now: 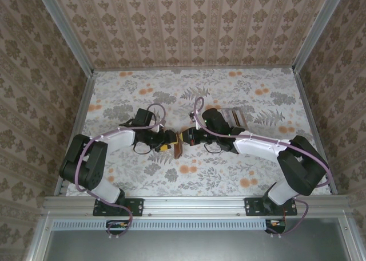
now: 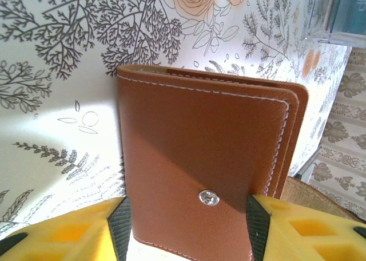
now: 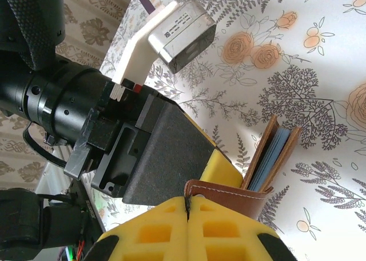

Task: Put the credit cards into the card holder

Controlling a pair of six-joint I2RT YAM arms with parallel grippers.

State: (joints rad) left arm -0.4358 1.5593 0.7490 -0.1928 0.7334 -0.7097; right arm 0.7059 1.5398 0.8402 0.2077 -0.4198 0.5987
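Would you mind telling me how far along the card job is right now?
Done: a bluish card sits inside the card holder. In hand: the right gripper pinches the holder's flap, and the left gripper straddles it; whether it grips, I cannot tell. Left: what look like more cards lie on the cloth beyond the right arm.

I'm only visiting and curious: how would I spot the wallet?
On the flowered tablecloth, look to the middle, where the left arm and right arm meet. The wallet stands on edge there: reddish-brown leather with pale stitching and a silver snap, the only plain brown thing.
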